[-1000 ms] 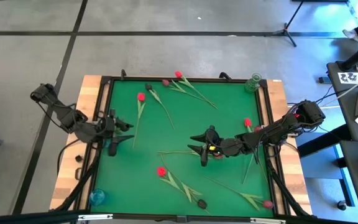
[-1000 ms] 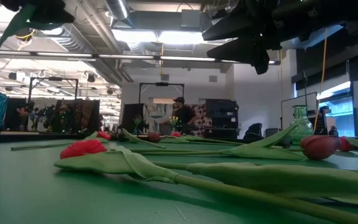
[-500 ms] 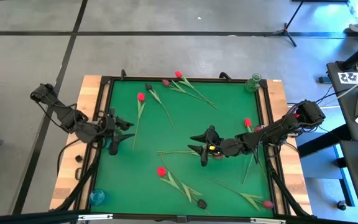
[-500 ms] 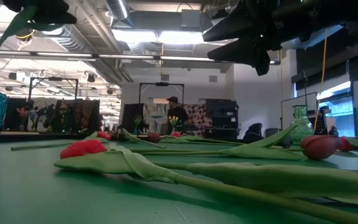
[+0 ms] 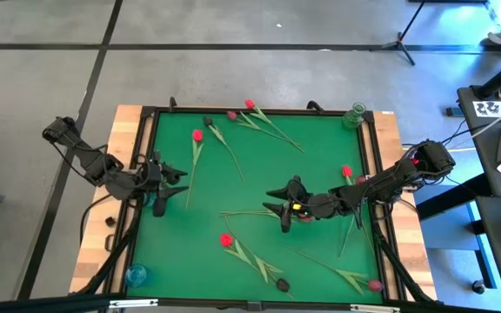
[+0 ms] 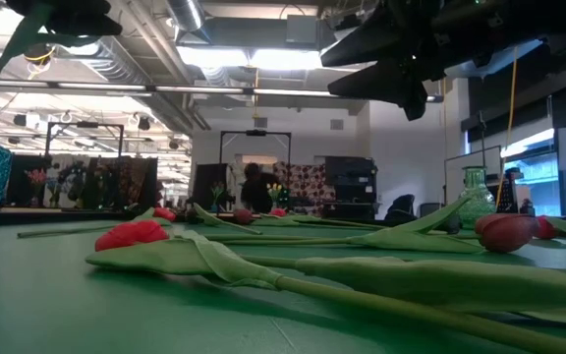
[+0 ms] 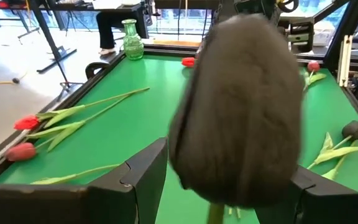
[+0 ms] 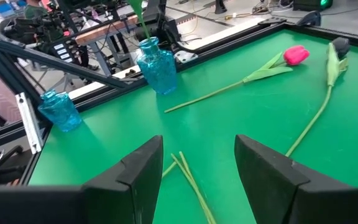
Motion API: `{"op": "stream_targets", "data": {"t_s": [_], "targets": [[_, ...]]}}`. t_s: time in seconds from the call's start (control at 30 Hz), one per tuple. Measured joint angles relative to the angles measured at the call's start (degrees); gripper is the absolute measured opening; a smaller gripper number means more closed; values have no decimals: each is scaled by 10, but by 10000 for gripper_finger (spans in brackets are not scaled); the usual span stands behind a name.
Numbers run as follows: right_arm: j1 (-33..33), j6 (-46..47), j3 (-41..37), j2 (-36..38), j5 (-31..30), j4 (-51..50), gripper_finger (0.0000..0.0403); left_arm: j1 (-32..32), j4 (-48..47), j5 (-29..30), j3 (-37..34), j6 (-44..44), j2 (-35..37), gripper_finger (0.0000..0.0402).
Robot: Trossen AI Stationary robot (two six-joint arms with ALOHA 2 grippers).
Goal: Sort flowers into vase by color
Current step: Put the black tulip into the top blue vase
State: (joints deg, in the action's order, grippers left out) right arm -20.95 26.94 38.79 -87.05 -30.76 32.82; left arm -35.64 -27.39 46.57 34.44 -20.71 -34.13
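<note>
Tulips lie scattered on the green table: red heads, dark ones. My left gripper hovers at the left edge over a blue vase. Its fingers stand apart on either side of a dark tulip head, whose stem slants down into that vase. Over the table's middle, my right gripper hangs open above loose green stems and holds nothing. My left gripper has the dark tulip's head far back between its fingers, which come nearly level from the table's left side. The head fills the gap and hides one fingertip, so I cannot tell whether the fingers touch it. The stem stands in the vase.
A second blue vase stands at the near left corner and a green vase at the far right corner. A raised black rim frames the table. Long stems and leaves cross the near right part.
Both arms and the flowers have kept still. A person far behind the table has walked a little toward the left.
</note>
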Motion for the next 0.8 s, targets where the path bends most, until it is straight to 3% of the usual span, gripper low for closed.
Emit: {"op": "stream_targets", "data": {"t_s": [0.23, 0.5, 0.8], "targets": [[0, 0, 0, 0, 3, 0, 198, 0, 10, -1, 0, -15, 0, 203], [0, 0, 0, 0, 3, 0, 198, 0, 17, -8, 0, -13, 0, 265], [0, 0, 0, 0, 4, 0, 198, 0, 100, 15, 7, 68, 0, 304]]}}
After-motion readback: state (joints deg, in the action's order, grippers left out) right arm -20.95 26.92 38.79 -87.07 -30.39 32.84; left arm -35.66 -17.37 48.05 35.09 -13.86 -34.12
